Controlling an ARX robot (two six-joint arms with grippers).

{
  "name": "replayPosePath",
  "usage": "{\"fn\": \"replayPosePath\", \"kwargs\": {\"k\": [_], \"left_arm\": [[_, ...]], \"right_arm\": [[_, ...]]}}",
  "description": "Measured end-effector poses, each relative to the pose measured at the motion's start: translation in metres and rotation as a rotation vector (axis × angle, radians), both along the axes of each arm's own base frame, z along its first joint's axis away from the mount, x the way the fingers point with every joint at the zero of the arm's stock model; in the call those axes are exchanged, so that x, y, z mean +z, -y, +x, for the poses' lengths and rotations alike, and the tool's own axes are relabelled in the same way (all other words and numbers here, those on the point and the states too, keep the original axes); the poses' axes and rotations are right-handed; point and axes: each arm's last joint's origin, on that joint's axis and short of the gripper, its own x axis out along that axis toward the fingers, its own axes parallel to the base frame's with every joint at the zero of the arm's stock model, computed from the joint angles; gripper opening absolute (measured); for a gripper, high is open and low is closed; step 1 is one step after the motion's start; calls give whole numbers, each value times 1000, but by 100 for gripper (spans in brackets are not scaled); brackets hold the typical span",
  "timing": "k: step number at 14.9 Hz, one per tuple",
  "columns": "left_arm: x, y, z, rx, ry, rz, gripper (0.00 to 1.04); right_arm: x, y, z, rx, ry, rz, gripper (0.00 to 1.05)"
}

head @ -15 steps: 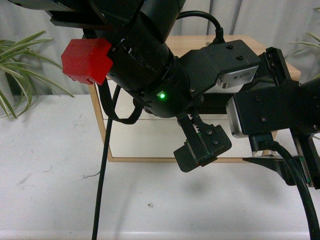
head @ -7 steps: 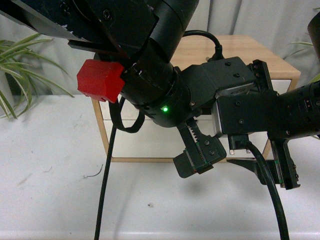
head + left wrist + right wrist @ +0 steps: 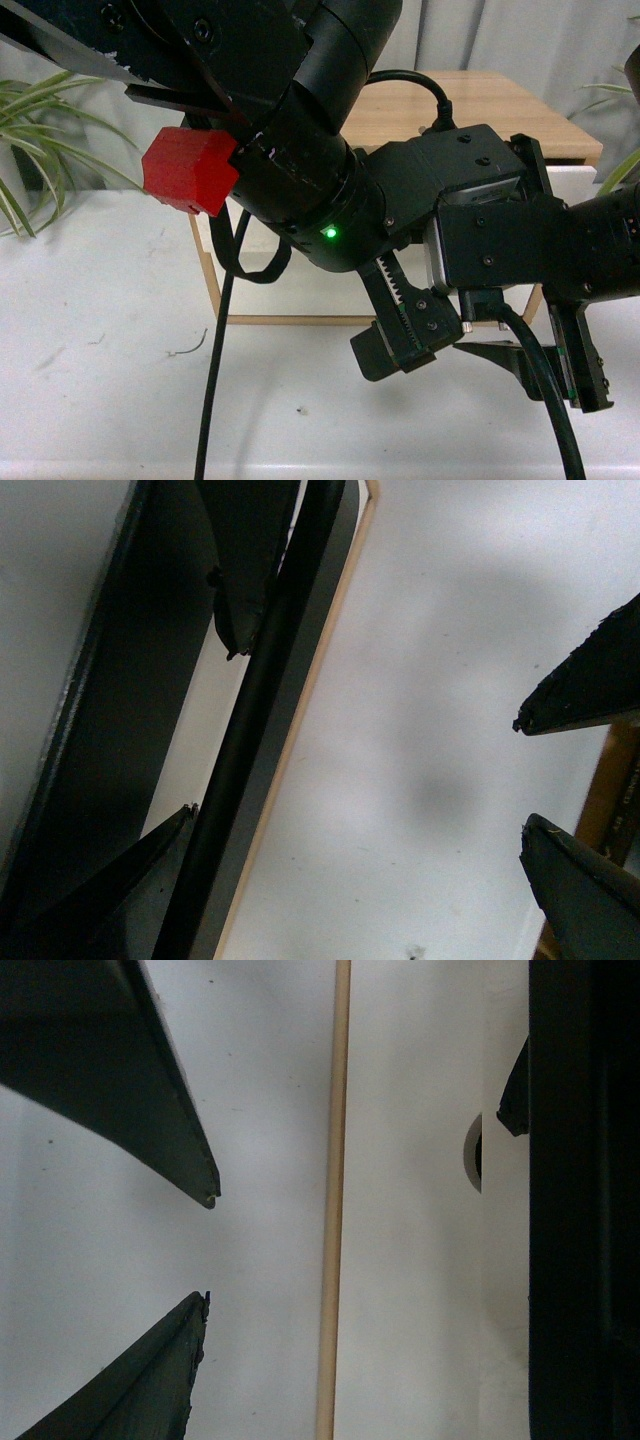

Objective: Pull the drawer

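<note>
The wooden cabinet point(image 3: 480, 105) stands at the back of the table, and both arms hide most of its white front point(image 3: 300, 290). In the left wrist view a long black cable runs diagonally just inside one of my fingers point(image 3: 150, 870). The left gripper point(image 3: 357, 820) is open, with the other finger point(image 3: 575, 885) far off over the table. In the right wrist view the drawer's semicircular notch point(image 3: 472, 1152) shows in the white front. The right gripper point(image 3: 370, 1300) is open beside it, holding nothing. In the front view both grippers point(image 3: 405, 335) point(image 3: 560, 365) hang low before the cabinet.
The cabinet's light wood lower edge point(image 3: 335, 1210) meets the white table point(image 3: 100, 380). Plants stand at the far left point(image 3: 40, 130) and far right point(image 3: 620, 165). A black cable point(image 3: 215, 360) hangs from the left arm. A red block point(image 3: 190, 170) sits on that arm.
The right arm has swung left and down, close beside the left gripper. The left arm has shifted slightly and its gripper sits a little lower.
</note>
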Motion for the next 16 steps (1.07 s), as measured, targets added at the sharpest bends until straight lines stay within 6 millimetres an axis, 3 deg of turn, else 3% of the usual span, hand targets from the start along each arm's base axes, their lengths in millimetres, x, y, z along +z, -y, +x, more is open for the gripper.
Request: {"fn": "replayPosePath", "kwargs": {"k": [4, 6, 16], "left_arm": [[-3, 1, -17, -16, -25, -18, 98], [-4, -3, -53, -49, -43, -21, 98], [-1, -15, -79, -96, -74, -44, 98]], "right_arm": [[2, 1, -21, 0, -15, -14, 98], [-3, 5, -58, 12, -19, -1, 98], [-1, 8, -91, 37, -60, 20, 98]]}}
